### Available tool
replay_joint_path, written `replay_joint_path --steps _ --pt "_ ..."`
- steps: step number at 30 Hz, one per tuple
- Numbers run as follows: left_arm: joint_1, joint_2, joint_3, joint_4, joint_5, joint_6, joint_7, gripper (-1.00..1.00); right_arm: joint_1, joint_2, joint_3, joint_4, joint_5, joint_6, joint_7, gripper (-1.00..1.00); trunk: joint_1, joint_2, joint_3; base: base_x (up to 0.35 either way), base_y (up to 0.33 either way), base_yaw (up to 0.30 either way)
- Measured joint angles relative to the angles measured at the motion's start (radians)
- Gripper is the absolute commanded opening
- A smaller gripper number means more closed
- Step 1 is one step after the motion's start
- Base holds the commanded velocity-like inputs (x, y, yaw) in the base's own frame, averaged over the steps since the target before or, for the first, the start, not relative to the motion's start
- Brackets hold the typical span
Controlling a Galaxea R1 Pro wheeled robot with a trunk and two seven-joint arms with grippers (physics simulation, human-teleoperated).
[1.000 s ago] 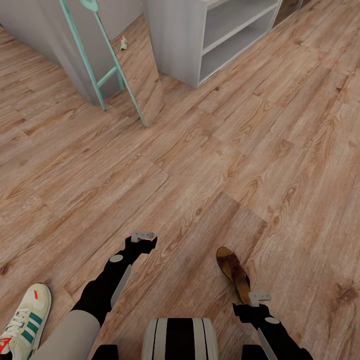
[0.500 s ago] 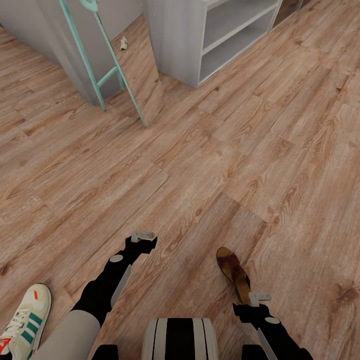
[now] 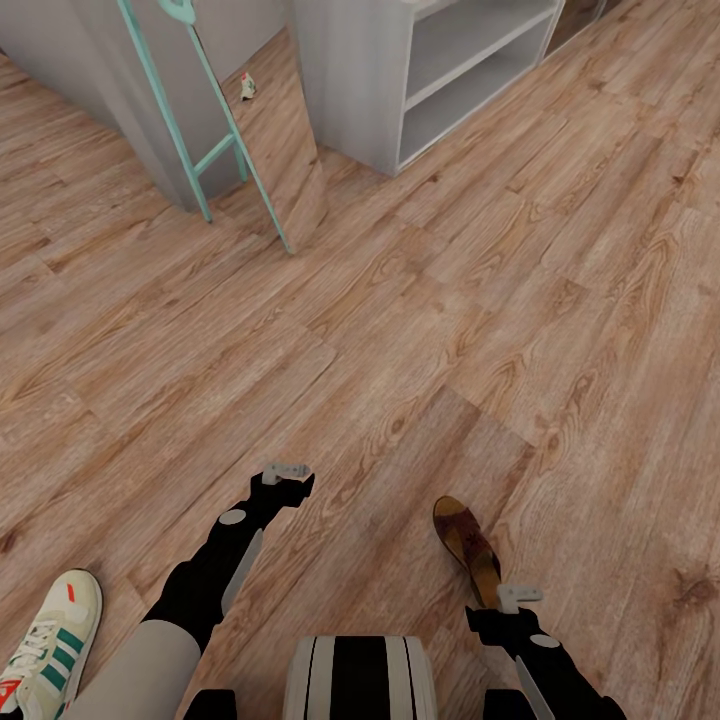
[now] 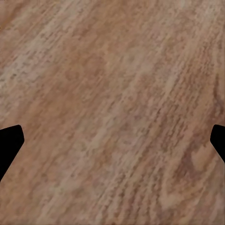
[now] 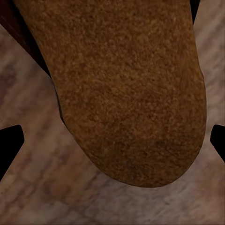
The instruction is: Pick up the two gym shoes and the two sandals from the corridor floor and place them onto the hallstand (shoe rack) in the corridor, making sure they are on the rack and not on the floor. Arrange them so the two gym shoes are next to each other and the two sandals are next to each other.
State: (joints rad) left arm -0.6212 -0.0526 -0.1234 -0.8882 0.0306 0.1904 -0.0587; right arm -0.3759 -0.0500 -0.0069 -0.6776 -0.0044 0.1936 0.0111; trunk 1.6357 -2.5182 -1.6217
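Lying flat on the corridor floor, the brown sandal has the right pincer hovering just above its heel end, jaws spread wide to either side of the tan footbed without touching it. Well off to the sandal's left, one gym shoe rests on the planks, and between them the left pincer hangs wide open over bare wood. Far beyond the sandal stands the pale hallstand, with a turquoise frame leaning beside it.

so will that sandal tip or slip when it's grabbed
Probably not tip: the sandal lies flat and low on the floor. Its footbed looks matte and grainy in the right wrist view, so likely grippy. The right gripper hovers open over its heel.
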Motion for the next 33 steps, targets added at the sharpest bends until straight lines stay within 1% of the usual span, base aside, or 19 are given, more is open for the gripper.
replay_joint_path --steps 4,12,26,27,33 --pt "0.0 0.0 0.0 0.0 0.0 0.0 0.0 1.0 0.0 0.0 0.0 0.0 0.0 0.0 0.0 1.0 0.0 0.0 0.0 0.002 0.0 0.0" --pt "0.0 0.0 0.0 0.0 0.0 0.0 0.0 1.0 0.0 -0.001 0.0 0.0 0.0 0.0 0.0 1.0 0.0 0.0 0.0 0.092 0.0 0.0" --pt "0.0 0.0 0.0 0.0 0.0 0.0 0.0 1.0 0.0 0.0 0.0 0.0 0.0 0.0 0.0 1.0 0.0 0.0 0.0 0.009 0.0 0.0" --pt "0.0 0.0 0.0 0.0 0.0 0.0 0.0 1.0 0.0 0.0 0.0 0.0 0.0 0.0 0.0 -1.0 0.0 0.0 0.0 0.0 0.0 0.0" --pt "0.0 0.0 0.0 0.0 0.0 0.0 0.0 1.0 0.0 -0.001 -0.002 0.0 0.003 0.0 -0.001 -1.0 0.0 0.0 0.0 0.0 0.0 0.0"
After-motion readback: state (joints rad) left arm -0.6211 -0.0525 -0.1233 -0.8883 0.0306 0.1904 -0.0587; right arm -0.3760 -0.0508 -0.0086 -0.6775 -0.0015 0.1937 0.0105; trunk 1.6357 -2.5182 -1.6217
